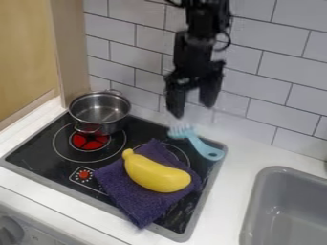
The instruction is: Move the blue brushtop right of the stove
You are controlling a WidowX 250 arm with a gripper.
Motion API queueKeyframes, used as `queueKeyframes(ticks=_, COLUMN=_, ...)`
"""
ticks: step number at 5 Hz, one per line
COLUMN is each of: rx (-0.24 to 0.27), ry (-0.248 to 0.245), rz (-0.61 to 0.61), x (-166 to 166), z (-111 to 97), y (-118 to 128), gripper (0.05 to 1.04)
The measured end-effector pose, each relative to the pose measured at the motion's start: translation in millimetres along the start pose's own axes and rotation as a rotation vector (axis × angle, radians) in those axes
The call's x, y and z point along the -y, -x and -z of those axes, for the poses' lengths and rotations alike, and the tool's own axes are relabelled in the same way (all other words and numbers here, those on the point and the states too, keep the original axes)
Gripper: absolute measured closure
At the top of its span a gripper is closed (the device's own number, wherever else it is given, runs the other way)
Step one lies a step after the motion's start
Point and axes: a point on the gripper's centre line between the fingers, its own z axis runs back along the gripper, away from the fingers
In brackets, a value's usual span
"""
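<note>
My black gripper (191, 106) hangs near the tiled wall over the back right of the stove, its two fingers spread apart with nothing between them. Below it, the light blue brush (199, 142) lies at the stove's back right corner, bristles toward the left and handle end toward the right edge. The gripper is above the bristle end and looks apart from it. The black stove (43, 150) has a grey rim and sits on the white counter.
A metal pot (100, 112) stands at the stove's back left. A yellow banana (156, 173) lies on a folded purple cloth (137, 201) on the stove's front right. The grey sink (266, 191) is at the right, with a strip of white counter (234, 186) between.
</note>
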Motion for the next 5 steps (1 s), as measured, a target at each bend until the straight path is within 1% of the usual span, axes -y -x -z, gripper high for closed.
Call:
queueKeyframes(ticks=1, rx=0.023, ry=-0.031, rz=0.244, x=-13.2, z=-11.8, y=1.0, gripper=0.083)
queueKeyframes(ticks=2, rx=-0.005, ry=-0.032, rz=0.510, x=-20.5, z=-23.8, y=30.3, gripper=0.083)
queueKeyframes(ticks=3, rx=-0.023, ry=-0.032, rz=0.767, x=-25.3, z=-37.1, y=73.5, gripper=0.083)
queueKeyframes(ticks=4, rx=-0.016, ry=-0.039, rz=0.901, x=-33.7, z=-43.2, y=97.5, gripper=0.083)
queueKeyframes(ticks=5, rx=-0.042, ry=-0.058, rz=0.963, x=-57.3, z=-32.8, y=115.9, gripper=0.083)
